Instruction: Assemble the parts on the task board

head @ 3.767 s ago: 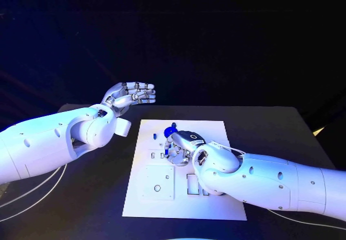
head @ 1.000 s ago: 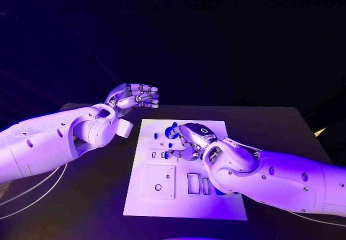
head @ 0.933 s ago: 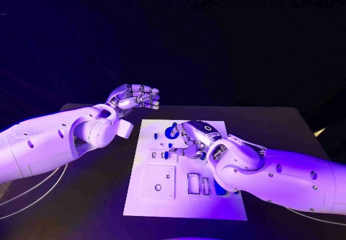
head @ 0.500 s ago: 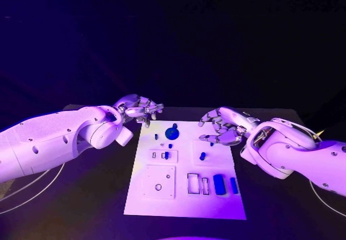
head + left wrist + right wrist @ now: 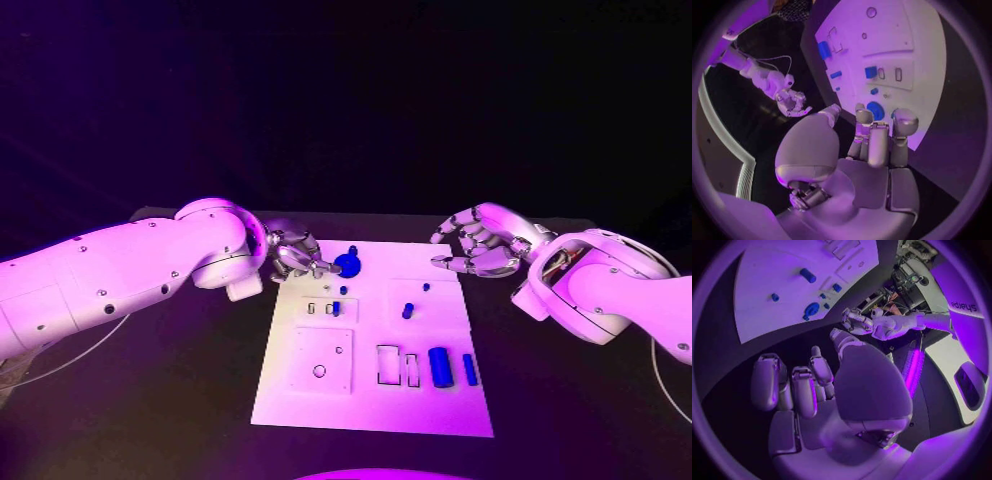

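At the far left corner of the task board point(image 5: 433, 405) the left hand point(image 5: 296, 253) hangs with fingers curled in, holding nothing, just beside the round blue part point(image 5: 346, 264). The right hand point(image 5: 480, 245) is off the board's far right edge, fingers half curled and apart, also w/o anything in it. Other blue parts, e.g. the upright cylinder point(image 5: 440, 367), stand nearer on the board. I judge the step is a reach for the round part: open the fingers first, come from above, grip its sides, avoid pushing it sideways.
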Motion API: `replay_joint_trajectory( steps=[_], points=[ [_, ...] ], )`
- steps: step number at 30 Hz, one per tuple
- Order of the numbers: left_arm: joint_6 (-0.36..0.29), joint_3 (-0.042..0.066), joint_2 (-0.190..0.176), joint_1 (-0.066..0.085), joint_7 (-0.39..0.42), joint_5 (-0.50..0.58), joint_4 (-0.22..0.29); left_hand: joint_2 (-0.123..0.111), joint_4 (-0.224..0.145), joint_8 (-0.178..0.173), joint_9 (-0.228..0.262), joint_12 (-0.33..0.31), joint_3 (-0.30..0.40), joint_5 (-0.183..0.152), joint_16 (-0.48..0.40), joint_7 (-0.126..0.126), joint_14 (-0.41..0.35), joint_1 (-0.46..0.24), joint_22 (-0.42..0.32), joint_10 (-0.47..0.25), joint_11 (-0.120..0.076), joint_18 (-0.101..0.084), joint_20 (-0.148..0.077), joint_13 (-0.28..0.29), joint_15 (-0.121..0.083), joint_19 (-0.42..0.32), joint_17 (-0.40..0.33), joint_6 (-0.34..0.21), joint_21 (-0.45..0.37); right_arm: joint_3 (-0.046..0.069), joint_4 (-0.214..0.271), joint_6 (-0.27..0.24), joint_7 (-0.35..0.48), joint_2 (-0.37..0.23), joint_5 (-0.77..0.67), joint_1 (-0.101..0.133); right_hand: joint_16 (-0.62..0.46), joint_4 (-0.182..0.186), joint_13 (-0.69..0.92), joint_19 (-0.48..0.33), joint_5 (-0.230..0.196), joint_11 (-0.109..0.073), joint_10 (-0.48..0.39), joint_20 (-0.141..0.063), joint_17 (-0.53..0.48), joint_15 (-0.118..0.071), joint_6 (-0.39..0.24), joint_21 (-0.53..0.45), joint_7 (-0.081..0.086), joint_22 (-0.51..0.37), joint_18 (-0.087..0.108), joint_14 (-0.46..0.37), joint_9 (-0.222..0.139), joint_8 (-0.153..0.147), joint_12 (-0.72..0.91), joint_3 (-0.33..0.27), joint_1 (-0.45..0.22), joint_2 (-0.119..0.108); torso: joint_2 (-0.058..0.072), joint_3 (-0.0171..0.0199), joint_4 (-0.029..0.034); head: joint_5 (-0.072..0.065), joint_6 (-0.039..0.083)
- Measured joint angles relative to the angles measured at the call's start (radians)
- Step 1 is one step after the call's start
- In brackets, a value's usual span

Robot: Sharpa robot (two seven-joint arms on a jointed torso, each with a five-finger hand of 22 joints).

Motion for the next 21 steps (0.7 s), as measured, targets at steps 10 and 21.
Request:
replay_joint_trajectory(
  steps=[10, 21],
  points=[
    [0.108, -0.012, 0.075, 0.002, -0.071, -0.096, -0.056, 0.001, -0.001, -0.012, 0.000, 0.000, -0.007, 0.000, -0.006, 0.009, 0.000, 0.000, -0.016, -0.004, 0.004, 0.000, -0.002, -0.004, 0.000, -0.002, 0.000, -0.012, 0.000, 0.000, -0.022, -0.001, 0.012, 0.001, -0.009, 0.001, -0.006, 0.000, -0.006, -0.007, 0.008, 0.000, 0.000, 0.000, 0.000, 0.000, 0.000, -0.017, 0.000, 0.001, 0.000, 0.000, 0.000, 0.004, 0.000, 0.000, 0.000, 0.000, -0.002, 0.0007, -0.0007, 0.002, -0.002],
    [0.147, -0.035, 0.127, 0.002, -0.097, -0.123, -0.092, 0.007, -0.001, -0.018, 0.000, 0.000, -0.012, 0.000, -0.010, 0.012, 0.000, -0.007, -0.018, -0.011, 0.011, 0.000, 0.001, -0.008, 0.000, -0.006, 0.000, -0.016, 0.000, 0.000, -0.035, -0.002, 0.012, 0.011, -0.017, 0.001, -0.006, 0.000, -0.008, -0.013, 0.016, -0.003, -0.003, -0.002, 0.000, 0.000, 0.000, -0.025, 0.000, 0.001, 0.000, 0.000, 0.000, 0.008, -0.004, 0.000, 0.000, 0.000, -0.001, 0.0012, -0.0007, 0.002, -0.004]
  ],
)
